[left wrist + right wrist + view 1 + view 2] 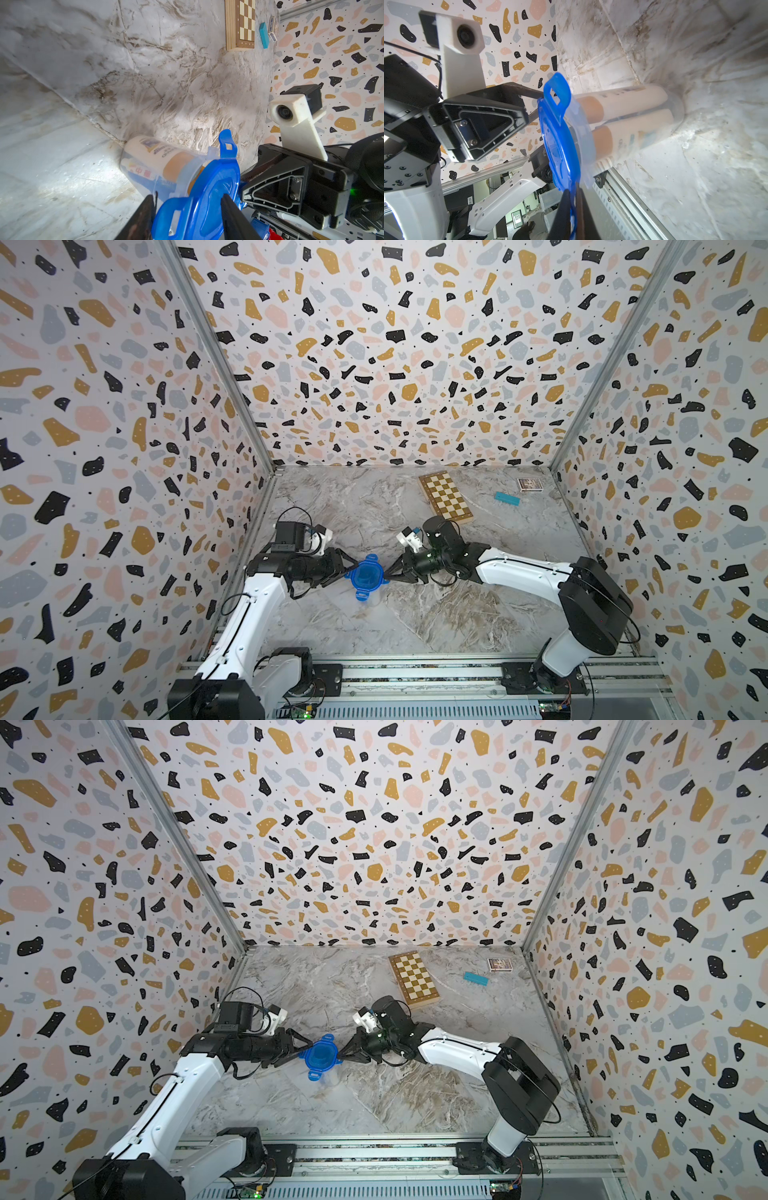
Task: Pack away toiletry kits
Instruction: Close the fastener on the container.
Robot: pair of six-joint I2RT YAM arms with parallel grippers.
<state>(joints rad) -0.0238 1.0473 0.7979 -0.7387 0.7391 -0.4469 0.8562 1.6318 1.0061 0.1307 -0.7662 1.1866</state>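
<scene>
Toiletry bottles (623, 99) blurred behind cloudy container (128, 166) wall, labels smeared, blue lid (366, 574) nipped tight by right hand (572, 193), left hand (188, 199) astride lid rim, grip unclear

Grey-and-tan marbled table (415, 614), veined, with a seam running across it, closed in by terrazzo-print walls (395, 364) on three sides and an aluminium rail (415, 672) along the near edge. Left of centre, a clear container (145, 166) standing upright on its base, capped by a blue lid (367, 576). Toward the far right, a wooden chessboard (446, 497) lying flat, skewed to the table's edges. Further right, near the far corner, a teal block (507, 498) flat on the surface, and just behind it — apart, not touching — a small patterned card box (530, 484).
</scene>
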